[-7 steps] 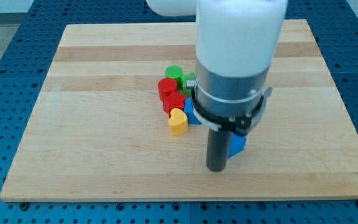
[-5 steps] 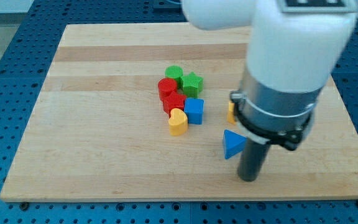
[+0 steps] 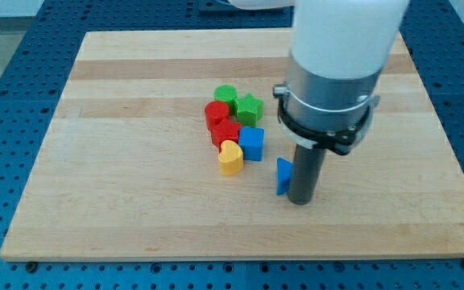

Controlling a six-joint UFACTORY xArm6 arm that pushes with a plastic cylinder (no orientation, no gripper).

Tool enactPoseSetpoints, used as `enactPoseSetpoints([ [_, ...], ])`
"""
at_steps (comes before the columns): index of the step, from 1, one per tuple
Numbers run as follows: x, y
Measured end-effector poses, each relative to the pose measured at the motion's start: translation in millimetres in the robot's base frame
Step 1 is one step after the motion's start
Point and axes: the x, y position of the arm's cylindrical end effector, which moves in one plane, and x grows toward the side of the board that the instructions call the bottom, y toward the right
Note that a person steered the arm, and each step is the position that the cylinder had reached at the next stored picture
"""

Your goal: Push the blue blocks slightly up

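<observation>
My tip (image 3: 300,201) rests on the wooden board (image 3: 135,161), touching the right side of a blue triangular block (image 3: 283,176) that is mostly hidden behind the rod. A blue cube (image 3: 252,143) sits up and to the left of it, at the lower right of a tight cluster. The cluster holds a yellow heart block (image 3: 230,157), two red blocks (image 3: 220,123), a green cylinder (image 3: 225,95) and a green star block (image 3: 250,107).
The arm's wide white and grey body (image 3: 337,72) covers the board's upper right middle and hides whatever lies behind it. The board's bottom edge runs not far below my tip.
My tip swung right past the blue triangle, then came back left against it. The triangle has shifted left and slightly up, towards the cluster. A yellow block seen earlier is now hidden behind the arm.
</observation>
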Motion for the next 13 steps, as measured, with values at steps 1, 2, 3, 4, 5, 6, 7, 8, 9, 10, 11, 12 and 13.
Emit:
enactPoseSetpoints([
  [1, -11.8, -6.2],
  [2, -27.5, -7.4],
  [3, -37.6, -18.6],
  [4, -42.1, -39.4],
  [5, -55.0, -49.1],
  [6, -73.0, -54.9],
  [7, -100.6, -55.2],
  [8, -121.8, -55.2],
  [9, -134.5, -55.2],
  [10, -122.2, -55.2],
  [11, -96.6, -55.2],
  [12, -82.9, -58.4],
  [13, -62.1, -59.1],
])
